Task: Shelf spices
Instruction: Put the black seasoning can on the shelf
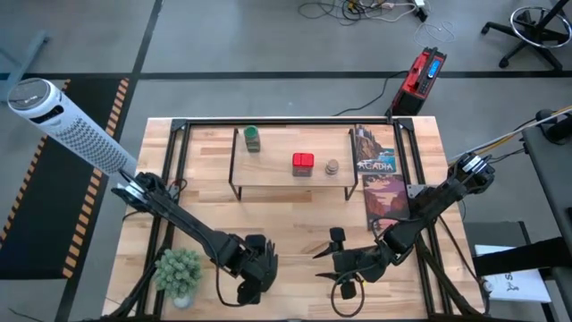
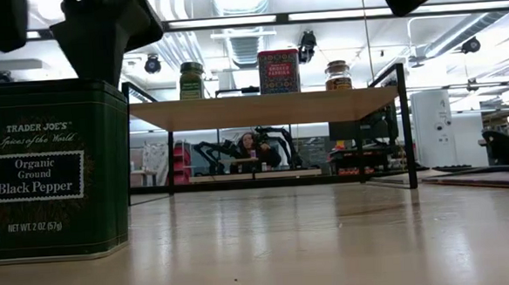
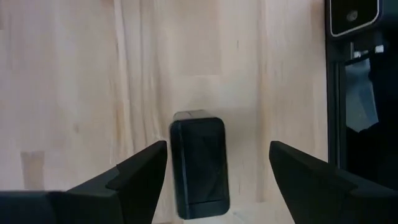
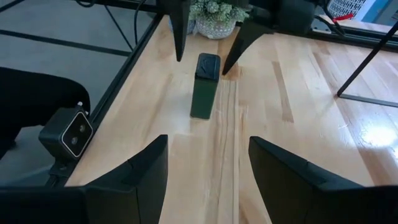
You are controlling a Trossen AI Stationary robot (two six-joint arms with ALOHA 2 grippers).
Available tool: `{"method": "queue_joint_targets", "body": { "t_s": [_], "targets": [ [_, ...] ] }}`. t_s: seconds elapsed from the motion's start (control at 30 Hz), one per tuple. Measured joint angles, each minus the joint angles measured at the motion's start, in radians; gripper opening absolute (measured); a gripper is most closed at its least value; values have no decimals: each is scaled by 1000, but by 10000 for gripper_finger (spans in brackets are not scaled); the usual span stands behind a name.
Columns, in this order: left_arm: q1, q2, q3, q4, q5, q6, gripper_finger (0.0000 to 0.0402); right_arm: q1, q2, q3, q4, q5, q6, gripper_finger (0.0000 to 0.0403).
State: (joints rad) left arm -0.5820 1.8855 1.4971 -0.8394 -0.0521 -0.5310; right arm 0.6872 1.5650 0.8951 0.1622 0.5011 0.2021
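The dark green square tin (image 4: 204, 86), labelled black pepper (image 2: 51, 171), stands upright on its base near the table's near edge. My left gripper (image 3: 214, 168) hangs open over it, pointing down, one finger on each side of the tin's top (image 3: 199, 163) without touching it. In the high view that gripper (image 1: 246, 284) hides the tin. My right gripper (image 4: 208, 168) is open, well above the table and to the tin's right (image 1: 332, 264), facing it. On the shelf board (image 1: 268, 170) stand the green-capped jar (image 1: 252, 139), red tin (image 1: 303, 164) and round tan jar (image 1: 332, 167).
A small potted plant (image 1: 179, 271) stands just left of the left gripper. A book (image 1: 380, 183) lies to the right of the shelf. Black frame rails (image 1: 170, 206) run along the table's sides, and a small camera (image 4: 65, 134) sits at the near edge.
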Motion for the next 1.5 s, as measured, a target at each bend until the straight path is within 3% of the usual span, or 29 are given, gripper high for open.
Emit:
{"method": "queue_joint_targets", "body": {
  "t_s": [1.03, 1.23, 1.5],
  "targets": [
    [-7, 131, 6, -12, -9, 22, 269, 0, 0, -14, 10, 1, 19, 199],
    [-4, 149, 6, -4, -15, 45, 240, 0, 0, -14, 13, 2, 19, 199],
    [-3, 155, 6, -5, -15, 51, 171, 0, 0, -14, 15, 2, 19, 199]
  ]
}}
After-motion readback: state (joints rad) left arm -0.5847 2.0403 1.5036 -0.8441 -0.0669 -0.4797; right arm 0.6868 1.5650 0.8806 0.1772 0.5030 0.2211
